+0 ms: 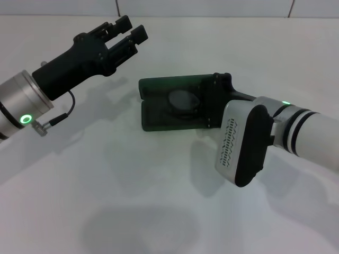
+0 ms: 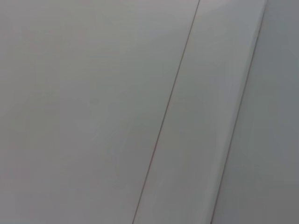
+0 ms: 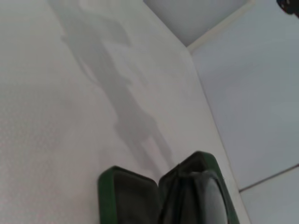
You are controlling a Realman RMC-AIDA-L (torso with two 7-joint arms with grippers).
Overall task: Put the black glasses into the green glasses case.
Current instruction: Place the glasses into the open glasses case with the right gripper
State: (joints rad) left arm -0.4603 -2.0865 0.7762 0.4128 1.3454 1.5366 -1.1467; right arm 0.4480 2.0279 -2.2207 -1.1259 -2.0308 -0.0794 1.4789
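Observation:
The green glasses case [image 1: 159, 117] lies open on the white table, in the middle of the head view. Inside it I see a round lens of the black glasses [image 1: 184, 100]; the rest of the frame is hard to make out against the dark lining. My right gripper [image 1: 220, 91] is at the case's right end, dark against the dark case. My left gripper [image 1: 128, 30] is open and empty, raised above the table to the left of the case and behind it. The right wrist view shows the open case [image 3: 131, 196] with a lens [image 3: 211, 198] in it.
The white table [image 1: 132, 201] spreads around the case. A white tiled wall [image 1: 212, 6] stands behind it. The left wrist view shows only that pale surface with seams [image 2: 163, 116].

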